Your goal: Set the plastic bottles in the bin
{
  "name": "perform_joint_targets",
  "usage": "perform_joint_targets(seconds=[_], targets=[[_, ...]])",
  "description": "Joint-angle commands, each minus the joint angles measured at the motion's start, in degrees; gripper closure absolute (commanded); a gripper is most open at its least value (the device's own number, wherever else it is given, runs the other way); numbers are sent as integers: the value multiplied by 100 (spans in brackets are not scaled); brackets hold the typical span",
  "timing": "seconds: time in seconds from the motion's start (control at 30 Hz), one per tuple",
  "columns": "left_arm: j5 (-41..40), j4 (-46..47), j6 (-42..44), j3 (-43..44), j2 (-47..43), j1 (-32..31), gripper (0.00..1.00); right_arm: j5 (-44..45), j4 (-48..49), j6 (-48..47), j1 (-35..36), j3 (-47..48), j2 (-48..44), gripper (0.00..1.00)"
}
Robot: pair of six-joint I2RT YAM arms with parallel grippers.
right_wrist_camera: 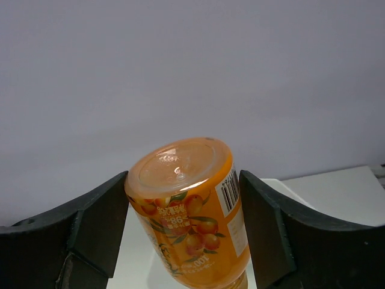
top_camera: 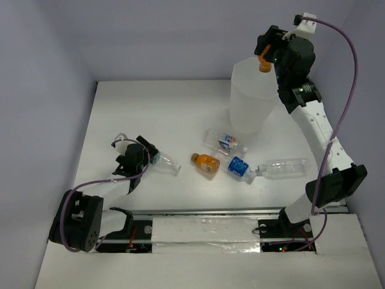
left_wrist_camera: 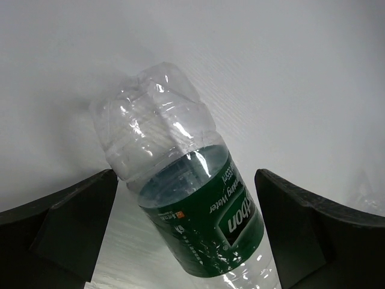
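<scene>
The table (top_camera: 150, 108) is plain white, the bin (top_camera: 252, 105) a milky translucent white. The fruit-print bottle (right_wrist_camera: 192, 223) is bright orange, its label patterned with oranges and green leaves beside a white barcode panel. The second bottle (top_camera: 206, 164) is orange too. The green-label bottle (left_wrist_camera: 192, 205) is clear with white lettering on dark green; the blue-and-white-label bottle (top_camera: 225, 141) and the blue-label bottle (top_camera: 240, 167) are clear as well. The left end effector (top_camera: 143, 164) and right end effector (top_camera: 266, 53) are black, the cable (top_camera: 354, 60) purple
</scene>
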Motion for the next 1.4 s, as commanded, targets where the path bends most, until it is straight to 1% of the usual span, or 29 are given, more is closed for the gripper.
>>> perform_joint_targets(seconds=[0.0,0.1,0.13,0.2,0.3,0.33,0.4,0.43,0.53,0.63,0.77,0.8,0.83,0.87,0.9,0.93,1.0,1.03,1.1,1.2,1.23,1.27,1.3,1.33,1.37], targets=[[-99,231,46,249,151,43,1,199,331,137,-213,-220,103,41],[-55,275,55,311,326,43,1,129,350,172,-354,-361,261,41],[-46,293,55,320,379,43,6,129,341,190,-355,-379,288,40],[-63,337,46,311,388,43,10,111,350,207,-407,-414,332,38],[-107,364,55,302,336,43,19,76,271,216,-407,-406,315,28],[-116,355,64,302,301,43,23,76,262,216,-407,-397,297,21],[-151,346,81,302,265,43,28,41,244,216,-407,-423,253,14],[-160,346,81,294,230,43,34,-3,244,216,-407,-449,201,10],[-178,355,99,285,117,43,43,-161,279,216,-407,-616,78,8],[-160,346,187,311,-76,43,50,-450,384,243,-407,-897,-177,8],[-178,118,283,381,-463,43,54,-662,490,435,-407,-1327,-546,8],[-169,74,301,399,-569,43,56,-715,577,506,-407,-1676,-799,8],[-160,-31,397,504,-926,43,58,-828,961,724,-407,-2045,-1071,8],[-169,-93,398,505,-930,43,58,-873,965,726,-407,-2049,-1074,8],[-178,-154,433,548,-1061,43,58,-934,1043,796,-407,-2232,-1344,8],[-186,-216,494,662,-1305,43,59,-987,1192,936,-407,-2564,-1468,8],[-248,-541,600,855,-1509,43,59,-1110,1290,1068,-407,-2891,-1723,8],[-257,-620,609,1030,-1702,43,59,-1180,1412,1182,-407,-3241,-1977,8],[-152,-630,591,1146,-1896,-10,60,-1313,1509,1288,-407,-3586,-2224,9],[-37,-542,678,1453,-2108,-246,60,-1374,1571,1481,-407,-4236,-2743,19],[-37,-542,749,1750,-2082,-334,60,-1392,1571,1569,-407,-4394,-2875,42],[-150,-568,828,1927,-2038,-578,60,-1470,1598,1596,-407,-4570,-3137,56],[-230,-568,1003,2094,-1968,-720,60,-1454,1624,1675,-407,-4920,-3279,66],[-335,-568,1083,2470,-1802,-869,60,-1419,1720,1867,-407,-5088,-3428,82],[-449,-568,1170,2656,-1704,-1019,60,-1471,1808,1947,-407,-5255,-3569,85]])
